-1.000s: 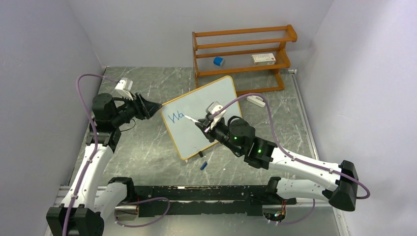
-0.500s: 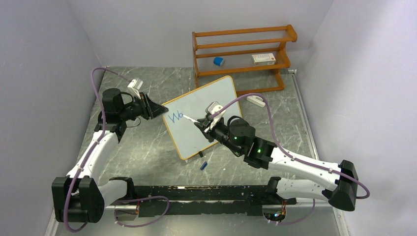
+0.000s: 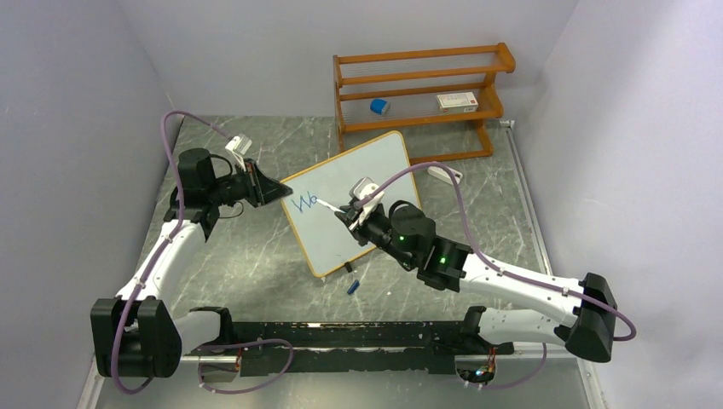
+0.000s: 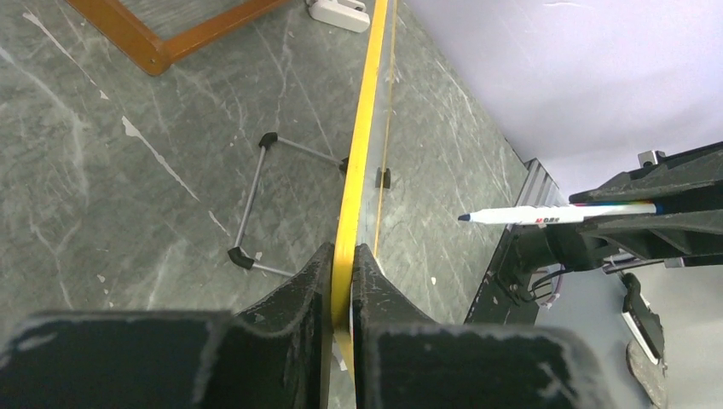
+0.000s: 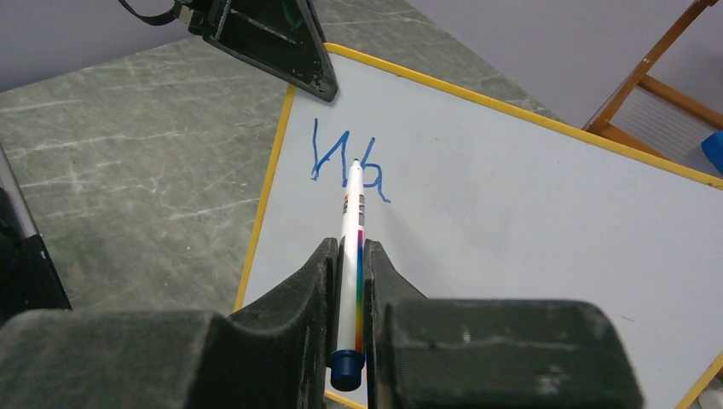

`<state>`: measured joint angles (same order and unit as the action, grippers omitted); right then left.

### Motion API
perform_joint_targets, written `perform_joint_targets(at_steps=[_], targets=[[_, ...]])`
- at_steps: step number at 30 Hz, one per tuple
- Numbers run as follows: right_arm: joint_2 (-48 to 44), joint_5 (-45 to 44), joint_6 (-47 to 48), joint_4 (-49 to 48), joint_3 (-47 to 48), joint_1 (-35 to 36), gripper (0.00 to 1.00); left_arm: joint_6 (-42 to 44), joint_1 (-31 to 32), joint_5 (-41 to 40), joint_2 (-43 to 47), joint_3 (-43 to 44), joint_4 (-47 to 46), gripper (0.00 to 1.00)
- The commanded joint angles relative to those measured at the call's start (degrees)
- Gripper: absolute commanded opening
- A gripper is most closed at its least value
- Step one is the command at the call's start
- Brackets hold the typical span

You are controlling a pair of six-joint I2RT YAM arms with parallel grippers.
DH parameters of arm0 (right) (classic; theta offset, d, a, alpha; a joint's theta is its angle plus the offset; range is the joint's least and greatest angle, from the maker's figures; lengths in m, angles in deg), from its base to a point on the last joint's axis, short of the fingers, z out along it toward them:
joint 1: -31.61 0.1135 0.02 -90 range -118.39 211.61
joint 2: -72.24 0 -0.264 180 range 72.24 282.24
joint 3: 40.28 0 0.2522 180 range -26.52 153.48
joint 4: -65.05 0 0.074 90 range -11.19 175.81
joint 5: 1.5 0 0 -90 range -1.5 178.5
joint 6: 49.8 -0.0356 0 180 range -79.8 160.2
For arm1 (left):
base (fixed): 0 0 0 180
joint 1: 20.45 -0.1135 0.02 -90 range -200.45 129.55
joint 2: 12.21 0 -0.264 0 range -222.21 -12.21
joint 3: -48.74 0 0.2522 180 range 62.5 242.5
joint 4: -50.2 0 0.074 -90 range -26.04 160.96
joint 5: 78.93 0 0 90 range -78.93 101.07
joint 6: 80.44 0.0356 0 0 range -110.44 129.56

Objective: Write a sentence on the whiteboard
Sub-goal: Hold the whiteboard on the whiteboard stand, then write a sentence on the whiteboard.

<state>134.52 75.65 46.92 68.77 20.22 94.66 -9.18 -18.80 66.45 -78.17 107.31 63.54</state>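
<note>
The whiteboard (image 3: 362, 192) leans tilted on the table, orange-framed. The sentence (image 5: 341, 162) shows as blue letters "Wa" near its upper left corner (image 3: 304, 203). My left gripper (image 3: 274, 189) is shut on the board's left frame edge (image 4: 362, 153), one finger on each face (image 4: 343, 256). My right gripper (image 5: 351, 256) is shut on a white marker (image 5: 355, 209) with a rainbow stripe. The marker's tip points at the second letter; I cannot tell whether it touches. In the left wrist view the marker (image 4: 546, 215) lies level to the right of the board.
An orange wooden shelf rack (image 3: 418, 94) stands behind the board, holding a blue item (image 3: 379, 106) and a white box (image 3: 457, 101). A white object (image 3: 443, 174) lies by the board's right corner. A blue cap (image 3: 352, 287) lies in front. The board's wire stand (image 4: 256, 204) sits behind it.
My left gripper has moved right to the board's left corner and closed on its frame. My right gripper with the marker has shifted slightly left.
</note>
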Motion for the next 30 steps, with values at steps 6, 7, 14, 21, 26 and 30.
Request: perform_joint_targets(at_steps=[6, 7, 14, 21, 26, 30], targets=[[1.2, -4.3, 3.6, -3.6, -1.1, 0.5, 0.00, 3.8, -1.6, -0.7, -0.5, 0.1, 3.1, 0.05], [1.4, -4.8, 4.0, -3.6, -1.0, 0.5, 0.00, 4.0, -1.6, -0.9, -0.4, 0.1, 3.3, 0.05], [3.5, -7.0, 5.6, -4.0, -0.4, 1.1, 0.00, 4.6, -1.6, -1.8, -0.9, 0.4, 4.3, 0.05], [5.4, -8.8, 6.1, -5.5, -0.5, 2.0, 0.00, 4.8, -1.6, -2.0, -0.8, 0.4, 4.7, 0.05], [6.1, -10.3, 6.6, -6.6, -0.9, 2.3, 0.00, 4.7, -1.6, -1.8, -0.9, 0.3, 4.6, 0.05], [6.6, -10.3, 6.7, -7.4, -0.9, 2.3, 0.00, 4.7, -1.6, -2.0, -0.7, 0.1, 4.5, 0.05]])
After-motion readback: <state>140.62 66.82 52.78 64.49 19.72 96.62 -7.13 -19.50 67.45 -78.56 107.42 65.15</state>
